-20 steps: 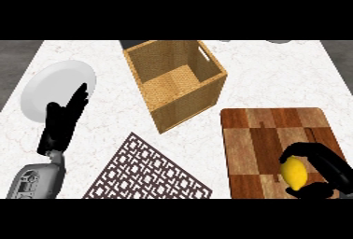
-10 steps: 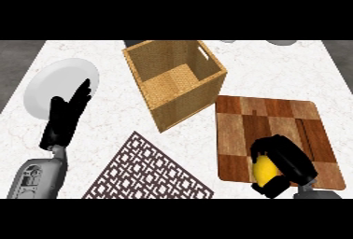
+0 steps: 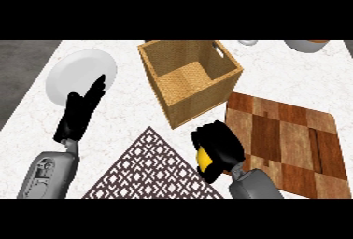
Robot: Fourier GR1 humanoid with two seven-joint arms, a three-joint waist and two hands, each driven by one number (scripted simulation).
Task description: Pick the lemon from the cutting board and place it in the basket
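Head view: wicker basket [image 3: 200, 100] at 12 o'clock, white plate [image 3: 72, 74] at 10, patterned mat [image 3: 155, 172] at 6, cutting board [image 3: 289, 140] at 3. I see the right hand [image 3: 219, 142] curled round the lemon [image 3: 205, 158], between mat and board, just below the basket's near corner. Left hand [image 3: 81, 112] rests at 9, fingers straight, tips overlapping the plate.

No text, label, brand, number or sign can be read anywhere: none on the basket [image 3: 200, 95], cutting board [image 3: 289, 135], plate [image 3: 76, 70] or patterned mat [image 3: 151, 172].
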